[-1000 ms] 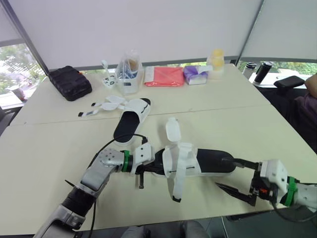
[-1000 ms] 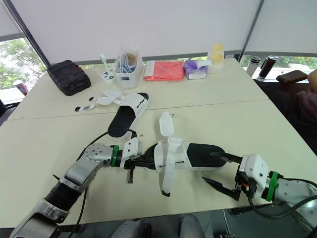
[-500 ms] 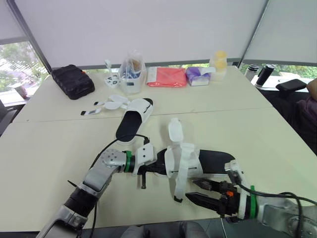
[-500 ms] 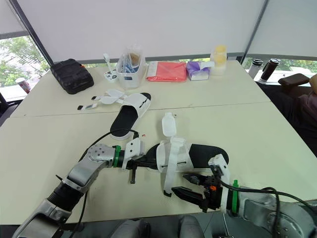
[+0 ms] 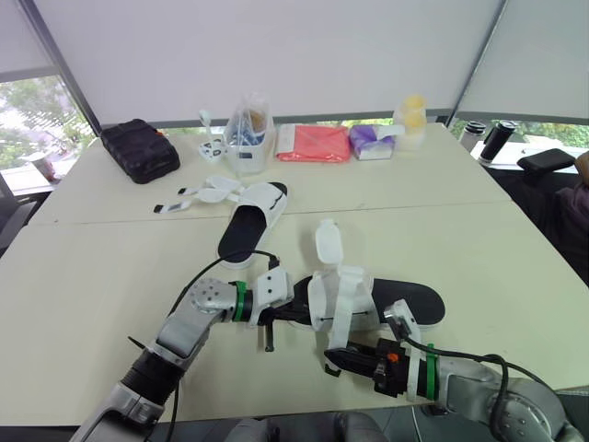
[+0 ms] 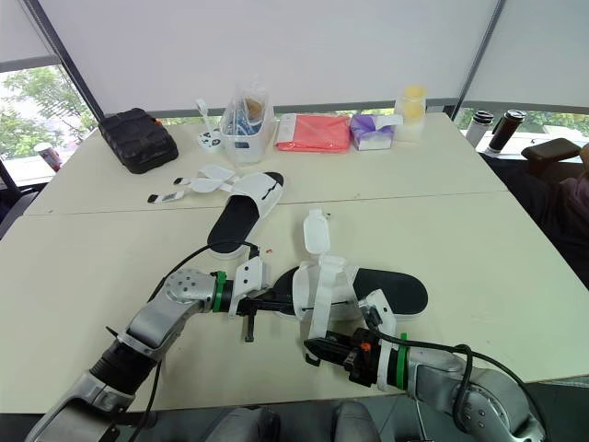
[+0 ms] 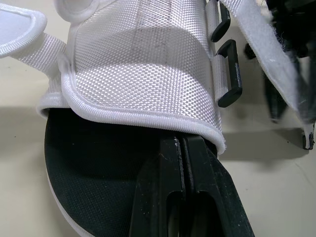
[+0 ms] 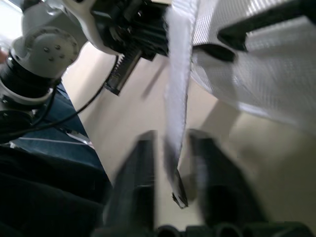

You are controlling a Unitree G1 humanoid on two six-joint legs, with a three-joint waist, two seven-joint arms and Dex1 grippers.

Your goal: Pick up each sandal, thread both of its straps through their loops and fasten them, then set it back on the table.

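Observation:
The near sandal (image 5: 409, 301), black-soled with a white woven upper (image 7: 143, 64), lies on the table in front of me. My left gripper (image 5: 276, 313) is shut on its toe end, its fingers (image 7: 183, 163) tucked under the edge of the upper. A long loose strap (image 5: 342, 327) hangs off the near side beside two black loops (image 7: 228, 74). My right gripper (image 5: 339, 357) is at that strap's tip, its fingers closing around the strap (image 8: 178, 74) but still a little open. The second sandal (image 5: 250, 221) lies farther back, straps undone.
Along the far side stand a black case (image 5: 140, 150), a clear bin (image 5: 247, 143), a red pouch (image 5: 313, 143), a purple tissue pack (image 5: 373, 140) and a yellow bottle (image 5: 412, 115). The table's front edge runs just below my right gripper.
My right gripper swung left from beside the sandal's heel to the hanging strap's tip and went from wide open to nearly shut around it. The left gripper kept its hold.

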